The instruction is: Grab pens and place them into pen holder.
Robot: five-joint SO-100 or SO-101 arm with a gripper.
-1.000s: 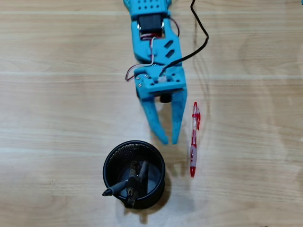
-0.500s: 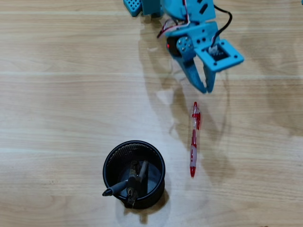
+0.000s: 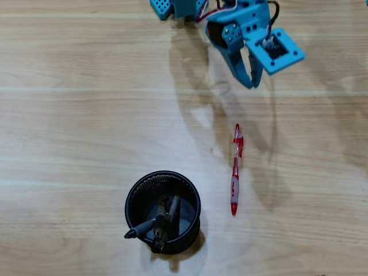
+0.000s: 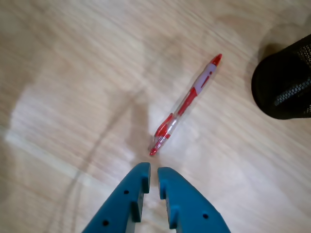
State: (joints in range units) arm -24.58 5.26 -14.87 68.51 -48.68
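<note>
Where fingers close, one red pen, three in holder

1. Blue plastic robot arm: cut off by the top edge of the overhead view; only its lower links show.
2. Blue two-finger end effector: in the wrist view its body runs off the bottom edge; only the near-closed finger ends show.
3. Round black wire-mesh pen holder: cut by the right edge of the wrist view; its opening and contents are out of that picture.
4. Dark pens in the holder: overlapping and half hidden by the wall in the overhead view; their count cannot be told.
</note>
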